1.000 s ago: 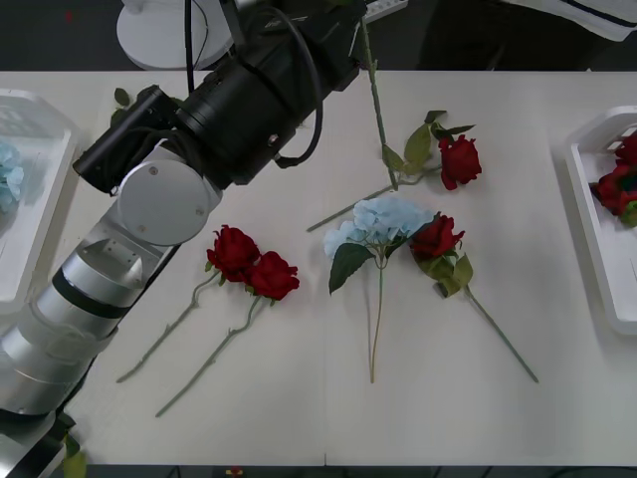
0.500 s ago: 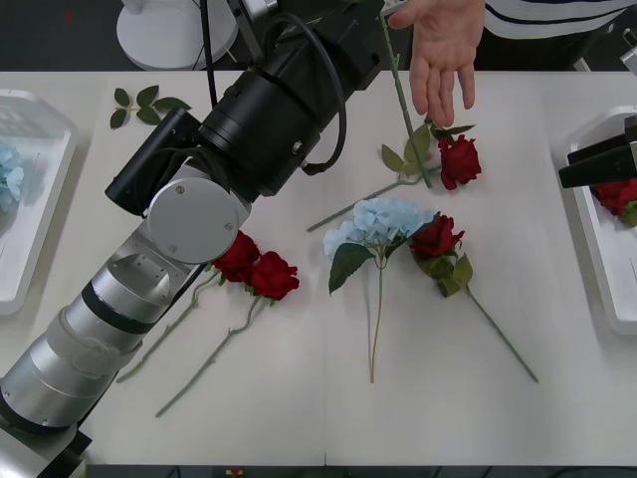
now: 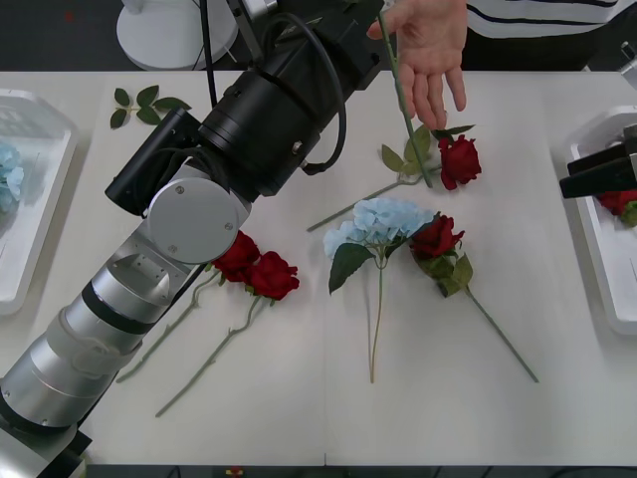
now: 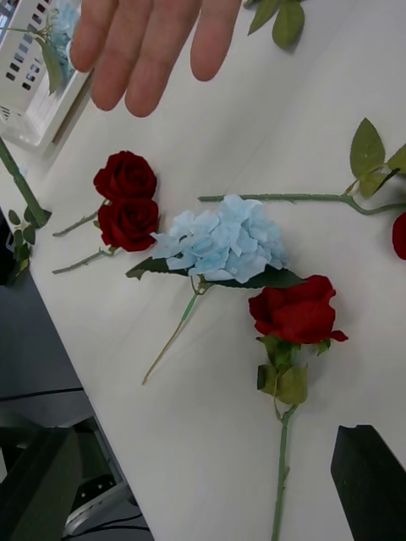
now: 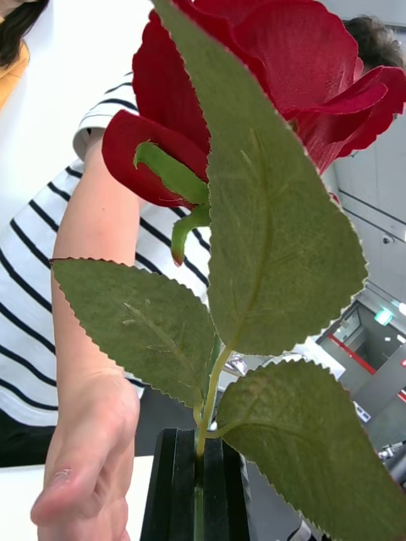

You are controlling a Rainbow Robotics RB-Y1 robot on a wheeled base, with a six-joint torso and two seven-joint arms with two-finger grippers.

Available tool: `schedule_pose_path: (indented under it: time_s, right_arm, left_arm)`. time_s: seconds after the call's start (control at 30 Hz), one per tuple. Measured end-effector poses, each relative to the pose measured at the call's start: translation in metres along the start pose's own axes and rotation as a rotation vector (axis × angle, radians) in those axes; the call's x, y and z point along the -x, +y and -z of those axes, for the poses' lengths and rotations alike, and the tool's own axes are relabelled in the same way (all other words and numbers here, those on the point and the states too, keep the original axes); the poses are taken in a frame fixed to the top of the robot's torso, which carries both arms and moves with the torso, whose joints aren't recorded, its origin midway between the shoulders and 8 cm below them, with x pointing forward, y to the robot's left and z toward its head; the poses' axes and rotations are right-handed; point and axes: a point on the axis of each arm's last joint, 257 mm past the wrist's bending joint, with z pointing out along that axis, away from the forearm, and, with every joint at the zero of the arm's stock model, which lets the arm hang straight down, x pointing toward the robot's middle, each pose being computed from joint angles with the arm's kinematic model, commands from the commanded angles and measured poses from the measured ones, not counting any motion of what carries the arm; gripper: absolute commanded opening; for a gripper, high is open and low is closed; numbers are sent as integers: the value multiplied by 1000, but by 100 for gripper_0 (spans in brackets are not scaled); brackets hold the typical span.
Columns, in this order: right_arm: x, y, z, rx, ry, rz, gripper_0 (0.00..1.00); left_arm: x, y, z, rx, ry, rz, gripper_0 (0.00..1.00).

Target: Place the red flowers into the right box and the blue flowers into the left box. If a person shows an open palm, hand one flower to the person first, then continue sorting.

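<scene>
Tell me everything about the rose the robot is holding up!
The held rose is deep red with ruffled petals that look like fabric. Three big, saw-edged green leaves spread below the bloom. Its thin green stem stands nearly upright, and its lower end hangs over the table. The left gripper is shut on the stem just under the leaves. The person's hand is right beside the stem.
</scene>
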Motion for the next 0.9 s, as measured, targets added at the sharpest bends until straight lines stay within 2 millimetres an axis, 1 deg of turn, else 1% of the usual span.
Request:
schedule_pose_path:
  time_s: [0.1,0.27,0.37,0.47,0.6,0.9]
  right_arm:
    - [-19,-12,-3,-47,53,8,87]
    - [-50,-29,-10,-173,200,118,87]
    - [-64,-38,-12,-253,282,158,87]
    - [-73,-43,-18,-306,320,122,87]
    - [-89,-54,-33,-370,379,135,87]
    - [-127,-61,-78,-470,477,111,87]
  left_arm:
    - [0,0,0,0,-1,0,0]
    - [0,0,0,0,-1,0,0]
    - [0,0,0,1,-1,0,0]
    - [0,0,0,1,-2,0,0]
    - [0,0,0,1,-2,1,0]
    - [0,0,0,2,-2,1,0]
